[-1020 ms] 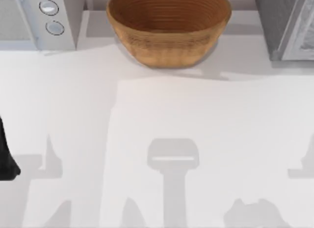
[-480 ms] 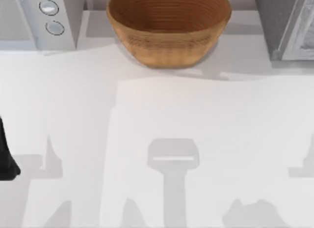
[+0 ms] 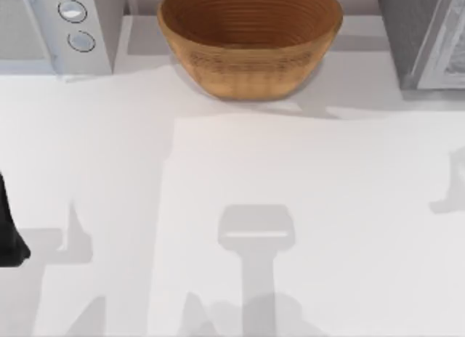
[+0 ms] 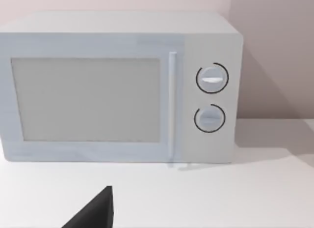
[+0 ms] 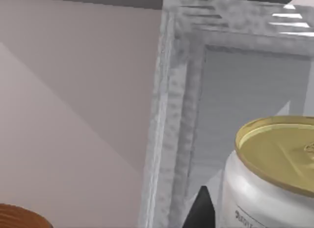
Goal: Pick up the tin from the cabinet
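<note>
Tabletop point(image 3: 305, 206): white, flat, crossed by soft grey shadows; carries the items below.

Cabinet point(image 3: 425, 35): grey, speckled finish, at the far right corner of the tabletop in the top view. The right wrist view looks at its pale frame point(image 5: 169, 115) and into the grey interior.

Microwave point(image 3: 54, 28): light grey-white, at the far left corner of the tabletop. The left wrist view faces its front point(image 4: 117, 88): a frosted door panel, a vertical handle strip, and two round dials stacked one above the other on the panel beside the door.

Bowl point(image 3: 251, 39): brown, ribbed, round, open side up, standing at the far edge of the tabletop between microwave and cabinet, apart from both. A sliver of its brown rim point(image 5: 19, 215) appears in the right wrist view.

Tin point(image 5: 274, 179): white body with small dark lettering, gold lid, upright, out in front of the cabinet opening, close before the right wrist camera.

Left arm point(image 3: 9, 228): dark form at the left edge of the tabletop, parked. A dark wedge of its gripper point(image 4: 93, 213) shows in the left wrist view; state of the jaws cannot be told.

Right gripper point(image 5: 201, 211): a single dark pointed tip just beside the tin, in front of the cabinet frame; contact cannot be told, nor whether the jaws are spread or closed.
</note>
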{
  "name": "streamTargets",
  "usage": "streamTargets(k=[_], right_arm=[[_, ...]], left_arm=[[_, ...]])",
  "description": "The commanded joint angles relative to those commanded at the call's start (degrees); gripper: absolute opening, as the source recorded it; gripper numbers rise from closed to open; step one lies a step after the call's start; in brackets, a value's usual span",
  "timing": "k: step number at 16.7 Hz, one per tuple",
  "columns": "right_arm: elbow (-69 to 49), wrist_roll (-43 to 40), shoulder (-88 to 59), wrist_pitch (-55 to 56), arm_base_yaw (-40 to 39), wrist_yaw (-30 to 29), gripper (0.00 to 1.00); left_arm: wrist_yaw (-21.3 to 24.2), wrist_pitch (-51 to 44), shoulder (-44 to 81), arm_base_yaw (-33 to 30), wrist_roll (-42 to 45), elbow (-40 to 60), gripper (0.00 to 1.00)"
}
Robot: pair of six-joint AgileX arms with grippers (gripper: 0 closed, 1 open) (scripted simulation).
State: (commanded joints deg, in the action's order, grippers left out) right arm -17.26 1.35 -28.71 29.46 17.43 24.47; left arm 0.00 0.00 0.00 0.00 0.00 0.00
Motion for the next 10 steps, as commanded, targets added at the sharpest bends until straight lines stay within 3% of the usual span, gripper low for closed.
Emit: streamTargets(k=[5,10], right_arm=[[-7.5,0.9,-28.4,23.4,6.3,22.5,0.00],[-11.8,3.4,-51.6,36.2,9.3,35.9,0.00]], left_arm=[[0.0,0.0,0.0,0.0,0.0,0.0,1.00],[0.0,0.0,0.0,0.0,0.0,0.0,1.00]])
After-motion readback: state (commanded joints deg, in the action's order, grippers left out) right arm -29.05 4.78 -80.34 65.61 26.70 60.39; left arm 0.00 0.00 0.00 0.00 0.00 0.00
